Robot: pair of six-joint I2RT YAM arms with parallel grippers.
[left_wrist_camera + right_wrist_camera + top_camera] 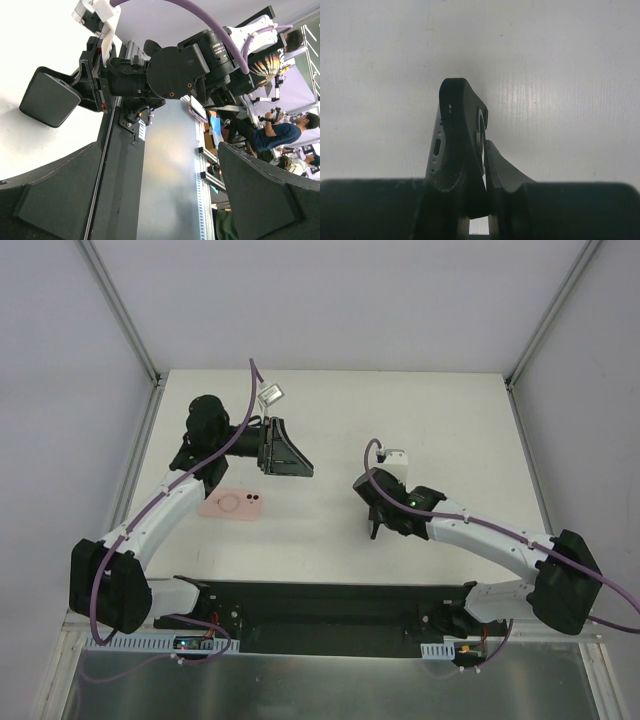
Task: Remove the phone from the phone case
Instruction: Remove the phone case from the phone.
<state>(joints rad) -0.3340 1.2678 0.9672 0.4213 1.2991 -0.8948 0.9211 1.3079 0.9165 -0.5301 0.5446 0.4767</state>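
My right gripper [377, 522] is shut on a black phone case [462, 130] and holds it on edge above the white table. In the right wrist view [477, 160] the case stands between the fingers, with a ring on its back. The silver edge of the phone [436, 147], with its port, shows along the case's left side. A pink case or cased phone [232, 504] lies flat on the table, back up, near the left arm. My left gripper [290, 455] is raised above the table behind the pink one, fingers wide apart and empty [160, 200].
The black base plate [320, 605] runs along the near edge between the two arm bases. Metal frame posts [135, 335] and grey walls bound the white table [450, 420] at the back and sides.
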